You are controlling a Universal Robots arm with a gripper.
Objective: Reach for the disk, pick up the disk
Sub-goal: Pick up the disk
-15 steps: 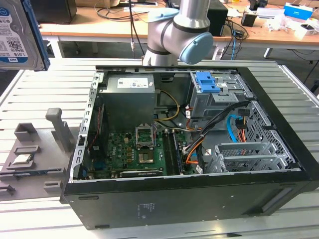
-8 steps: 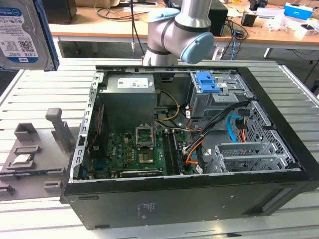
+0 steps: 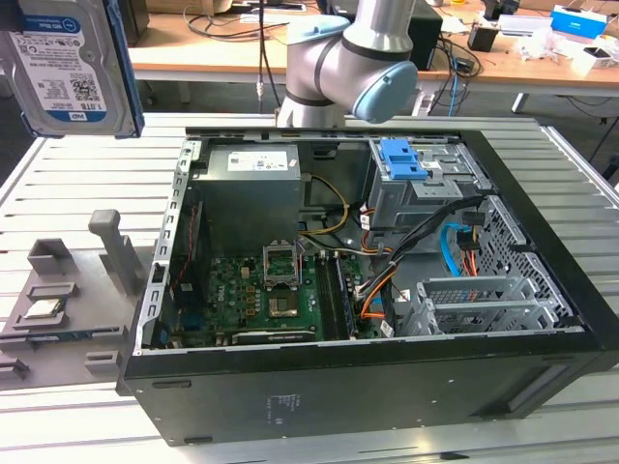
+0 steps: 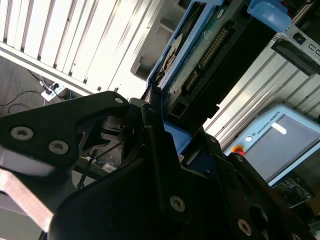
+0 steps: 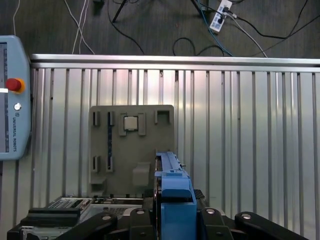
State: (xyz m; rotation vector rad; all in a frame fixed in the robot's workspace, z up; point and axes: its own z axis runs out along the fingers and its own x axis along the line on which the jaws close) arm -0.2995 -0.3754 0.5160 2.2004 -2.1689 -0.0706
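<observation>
The disk point(image 3: 68, 68), a silver hard drive with a blue-and-white label and a blue side bracket, hangs high above the table at the exterior view's far left, clear of the computer case. In the first wrist view its blue bracket edge point(image 5: 175, 192) stands upright between the black fingers point(image 5: 207, 220) of my gripper point(image 5: 175, 217). The second wrist view shows the disk point(image 4: 200, 55) from its circuit-board side, with my gripper point(image 4: 172, 130) shut on its end.
An open computer case point(image 3: 542, 319) lies on the slatted metal table point(image 3: 77, 174), with a bright blue latch piece point(image 3: 401, 159) inside. A grey fixture plate point(image 5: 160, 145) holding a small square chip point(image 5: 131, 122) lies below the disk. A teach pendant point(image 5: 12, 120) rests beside it.
</observation>
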